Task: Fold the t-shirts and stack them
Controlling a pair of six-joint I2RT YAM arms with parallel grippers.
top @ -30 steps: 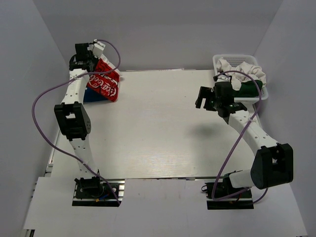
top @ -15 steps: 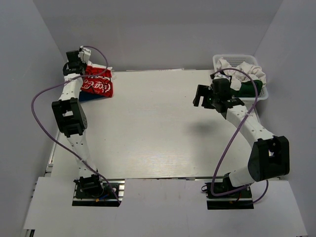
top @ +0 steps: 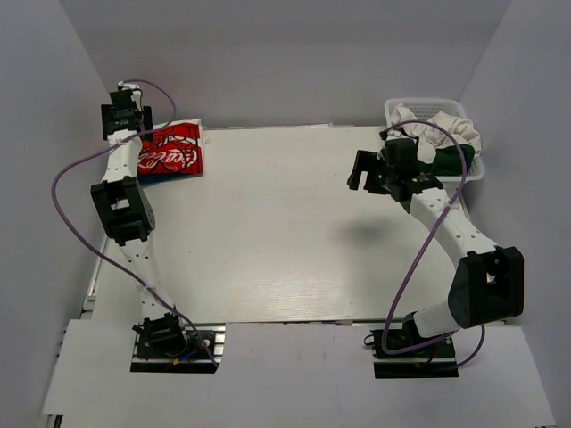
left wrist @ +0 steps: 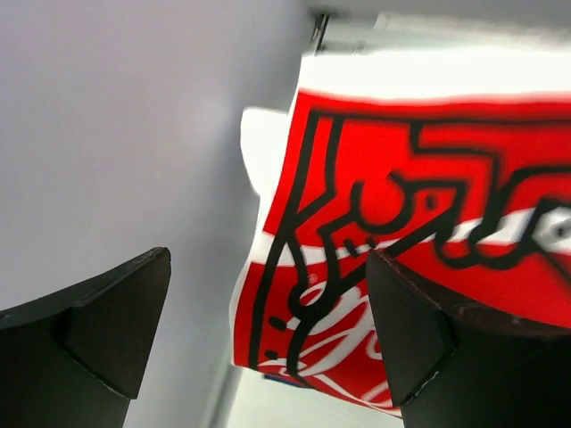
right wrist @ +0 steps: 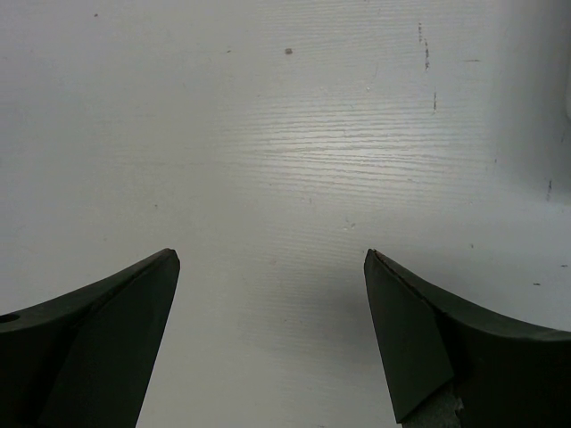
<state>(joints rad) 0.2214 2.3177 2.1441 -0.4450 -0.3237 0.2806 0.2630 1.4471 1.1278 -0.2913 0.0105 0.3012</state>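
Top external: one folded red t-shirt (top: 169,156), one white basket (top: 419,102).

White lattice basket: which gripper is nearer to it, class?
Right. The right gripper hovers just left of the basket, over bare table; the left gripper is across the table at the far-left corner, beside the red-printed folded t-shirt.

Top view: high above and behind arm bases, tilted down, far enough to take in whole table (top: 285,232). Left wrist view: very near, looks out between left gripper (left wrist: 268,257) fingers at red printed shirt (left wrist: 419,223) beside wall (left wrist: 116,116); same shirt at far left corner of top view. Right wrist view: near, faces down between right gripper (right wrist: 272,254) fingers onto tabletop, also shared with top view.
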